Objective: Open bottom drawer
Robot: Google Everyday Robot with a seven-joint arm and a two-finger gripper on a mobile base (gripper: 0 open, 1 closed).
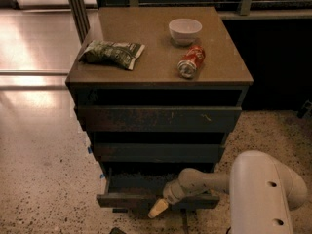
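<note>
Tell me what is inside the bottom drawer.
The bottom drawer stands partly open; only a bare speckled strip of its floor shows. The rest lies hidden under the middle drawer. The end effector sits at its front edge.
</note>
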